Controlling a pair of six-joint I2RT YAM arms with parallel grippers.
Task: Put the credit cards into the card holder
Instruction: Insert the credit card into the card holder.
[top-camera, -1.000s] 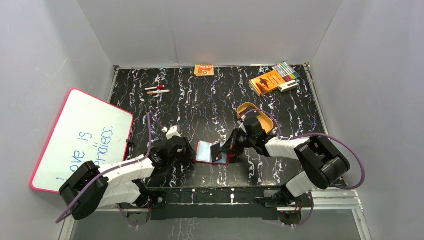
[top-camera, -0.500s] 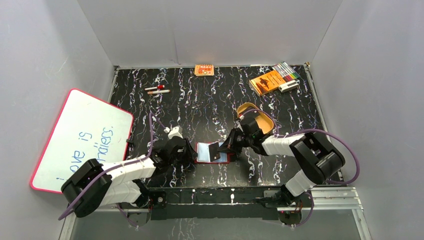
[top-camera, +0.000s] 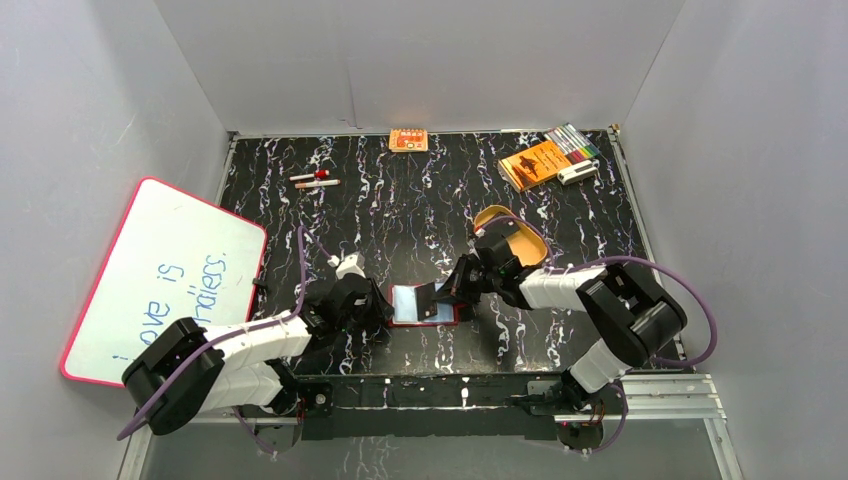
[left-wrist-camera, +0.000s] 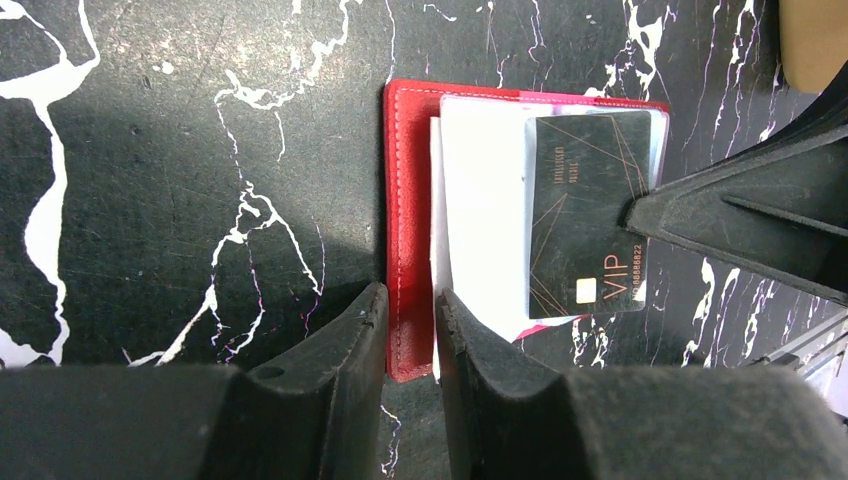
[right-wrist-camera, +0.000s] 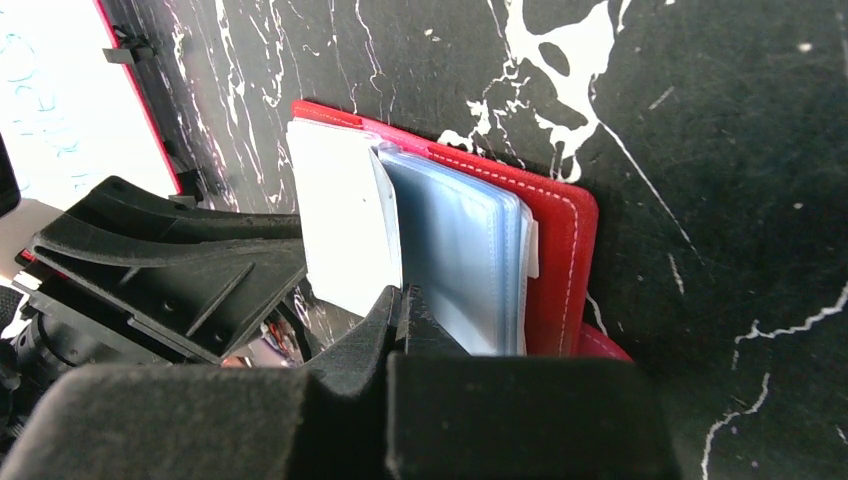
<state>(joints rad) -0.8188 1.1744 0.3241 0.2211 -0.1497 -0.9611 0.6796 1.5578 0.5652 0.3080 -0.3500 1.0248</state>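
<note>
The card holder (top-camera: 403, 305), a red wallet, lies open on the black marble table with its pale clear sleeves (right-wrist-camera: 455, 250) fanned out. In the left wrist view its red cover (left-wrist-camera: 408, 200) runs between my left gripper's (left-wrist-camera: 410, 330) nearly closed fingers at its near corner. A black credit card (left-wrist-camera: 585, 215) marked VIP lies over the sleeves. My right gripper (right-wrist-camera: 403, 300) is shut, pinching the card's edge; its fingertips (left-wrist-camera: 650, 212) touch the card's right side. In the top view the left gripper (top-camera: 375, 305) and the right gripper (top-camera: 450, 292) flank the wallet.
A whiteboard (top-camera: 160, 275) leans at the left. A tan oval tray (top-camera: 520, 238) sits just behind the right arm. An orange booklet (top-camera: 533, 163), markers (top-camera: 572, 140), a small orange box (top-camera: 408, 140) and pens (top-camera: 315, 180) lie along the back.
My right gripper has moved slightly left and back with the card, bringing it further over the sleeves. My left gripper has edged a little closer to the wallet.
</note>
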